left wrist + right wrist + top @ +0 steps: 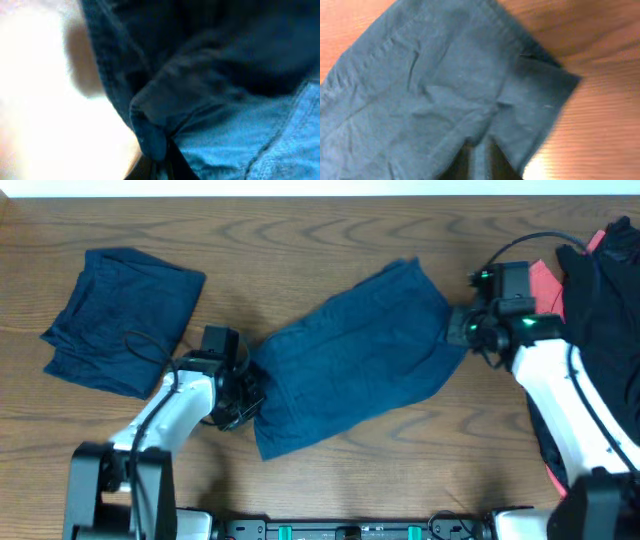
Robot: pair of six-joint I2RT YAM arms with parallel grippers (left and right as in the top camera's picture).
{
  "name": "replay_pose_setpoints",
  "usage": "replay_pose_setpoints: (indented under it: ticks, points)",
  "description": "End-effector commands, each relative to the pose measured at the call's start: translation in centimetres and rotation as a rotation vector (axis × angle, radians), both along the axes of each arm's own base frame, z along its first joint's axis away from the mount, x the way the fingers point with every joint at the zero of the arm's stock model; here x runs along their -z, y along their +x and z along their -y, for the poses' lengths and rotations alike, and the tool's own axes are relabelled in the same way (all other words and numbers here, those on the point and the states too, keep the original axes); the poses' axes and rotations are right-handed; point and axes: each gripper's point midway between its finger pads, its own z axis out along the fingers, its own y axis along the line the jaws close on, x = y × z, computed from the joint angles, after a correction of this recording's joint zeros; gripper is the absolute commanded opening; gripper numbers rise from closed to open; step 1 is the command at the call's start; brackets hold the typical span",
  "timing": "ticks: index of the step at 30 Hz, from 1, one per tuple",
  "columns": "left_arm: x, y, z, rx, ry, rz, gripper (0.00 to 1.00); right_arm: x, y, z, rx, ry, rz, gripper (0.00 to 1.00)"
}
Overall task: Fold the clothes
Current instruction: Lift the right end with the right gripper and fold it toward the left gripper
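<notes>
A navy-blue garment [352, 358] lies stretched across the middle of the table. My left gripper [248, 392] is shut on its left edge; the left wrist view shows bunched navy cloth [200, 100] pinched between the fingers [160, 160]. My right gripper [462, 328] is nearly shut above the garment's right part, holding nothing; the right wrist view shows the cloth [445, 90] below the empty fingers [479, 159]. A second navy garment [125, 318] lies folded at the far left. Black [600, 300] and coral-red [546, 284] garments are piled at the right.
The wooden table [300, 230] extends behind the garments. The pile of clothes at the right edge lies close under my right arm [560, 390]. Cables run along both arms.
</notes>
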Motion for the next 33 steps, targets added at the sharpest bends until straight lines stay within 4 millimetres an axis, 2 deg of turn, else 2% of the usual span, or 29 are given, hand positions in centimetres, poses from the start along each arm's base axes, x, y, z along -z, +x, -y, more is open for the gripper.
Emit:
replay_pose_setpoints:
  ticks: [1,9,13,17,22,26,29,33]
  points:
    - [-4.8,2.2,0.0,0.033,-0.022,0.131,0.06,1.9,-0.6,-4.1,-0.163,0.06,-0.049,0.01]
    - [-12.8,2.5,0.3,0.047,-0.047,0.268,0.05,5.8,-2.8,-14.6,-0.49,0.322,-0.134,0.01]
    - [-15.9,3.2,2.1,0.085,-0.155,0.346,0.06,7.5,-4.3,-19.3,-0.556,0.455,-0.195,0.01]
    - [-18.9,5.1,4.2,0.117,-0.277,0.458,0.06,8.6,-6.7,-24.3,-0.643,0.569,-0.243,0.01]
    - [-21.3,7.7,5.0,0.086,-0.343,0.583,0.06,9.6,-9.7,-29.3,-0.686,0.607,-0.285,0.01]
    - [-22.9,9.0,5.8,0.091,-0.389,0.661,0.06,9.0,-10.8,-31.9,-0.729,0.616,-0.24,0.01]
    - [-23.1,9.2,6.0,0.097,-0.391,0.673,0.06,8.2,-10.8,-33.1,-0.767,0.638,-0.188,0.01]
    - [-22.4,8.7,5.9,0.123,-0.37,0.651,0.06,7.8,-9.9,-32.7,-0.755,0.646,-0.165,0.01]
